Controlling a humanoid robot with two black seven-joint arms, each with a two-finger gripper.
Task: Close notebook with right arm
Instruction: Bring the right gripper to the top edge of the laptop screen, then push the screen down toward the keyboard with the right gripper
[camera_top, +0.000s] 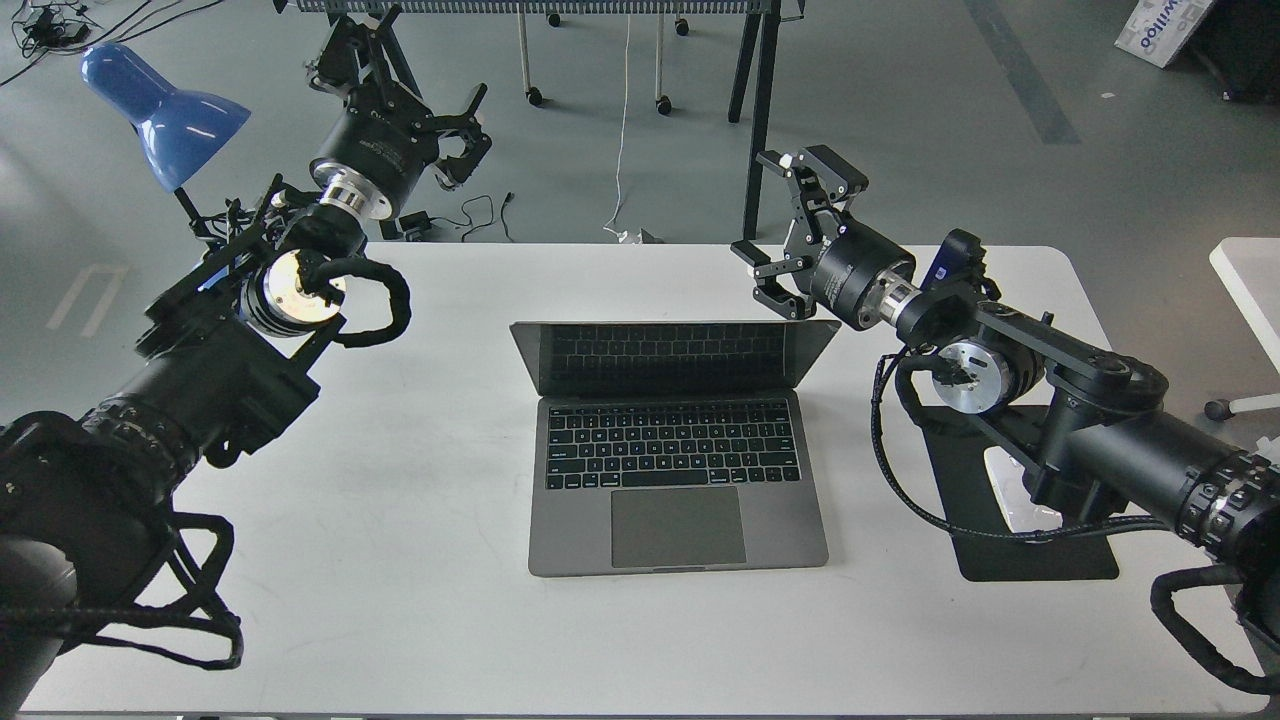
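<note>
Right gripper (770, 215) hangs wide open, holding nothing, and the open laptop (678, 470) sits just below-left of its fingers.

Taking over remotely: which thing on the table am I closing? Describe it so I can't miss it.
On the white table, look dead centre: the slim grey metal notebook, open, its black screen facing the robot. Unlike the flat black mouse pad to its right under the right arm, it has black keys and a large trackpad.
</note>
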